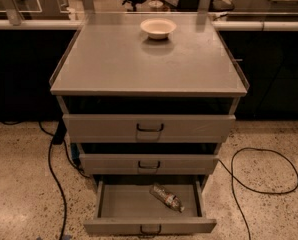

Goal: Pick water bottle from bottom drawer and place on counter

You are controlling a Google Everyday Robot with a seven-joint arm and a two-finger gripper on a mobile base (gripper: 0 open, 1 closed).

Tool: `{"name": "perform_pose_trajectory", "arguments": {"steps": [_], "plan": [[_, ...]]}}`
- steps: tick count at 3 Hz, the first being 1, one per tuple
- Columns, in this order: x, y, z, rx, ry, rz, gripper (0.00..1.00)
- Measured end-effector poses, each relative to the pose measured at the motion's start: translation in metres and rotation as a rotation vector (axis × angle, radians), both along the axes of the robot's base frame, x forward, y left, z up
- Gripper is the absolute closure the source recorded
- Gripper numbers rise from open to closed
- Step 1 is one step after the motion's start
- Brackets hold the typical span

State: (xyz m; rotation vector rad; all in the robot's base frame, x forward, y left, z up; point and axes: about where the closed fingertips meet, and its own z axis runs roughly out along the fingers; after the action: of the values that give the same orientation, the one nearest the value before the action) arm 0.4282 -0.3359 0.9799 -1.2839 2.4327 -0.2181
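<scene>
The water bottle (167, 197) lies on its side, slanted, in the open bottom drawer (119, 209), right of the drawer's middle. The drawer is pulled out toward me, its small dark loop handle (150, 229) at the front. The counter (119, 59) is the flat grey cabinet top above the three drawers. The gripper is not in view in this frame.
A white bowl (158, 27) sits at the far middle of the counter. Two wider grey drawers (104, 128) (109, 163) stand slightly open above the bottom one. Black cables (56, 179) (269, 184) lie on the speckled floor on both sides. A white-edged bench (24, 24) runs behind.
</scene>
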Motion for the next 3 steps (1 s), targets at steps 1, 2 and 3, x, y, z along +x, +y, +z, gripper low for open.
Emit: {"name": "perform_pose_trajectory", "arguments": {"steps": [1,2,3], "plan": [[0.002,-0.047,-0.002,-0.001,-0.023,-0.084,0.00],[-0.003,-0.049,-0.009,-0.056,-0.077,-0.089,0.00],[-0.020,-0.034,-0.036,-0.070,-0.091,-0.074,0.00]]}}
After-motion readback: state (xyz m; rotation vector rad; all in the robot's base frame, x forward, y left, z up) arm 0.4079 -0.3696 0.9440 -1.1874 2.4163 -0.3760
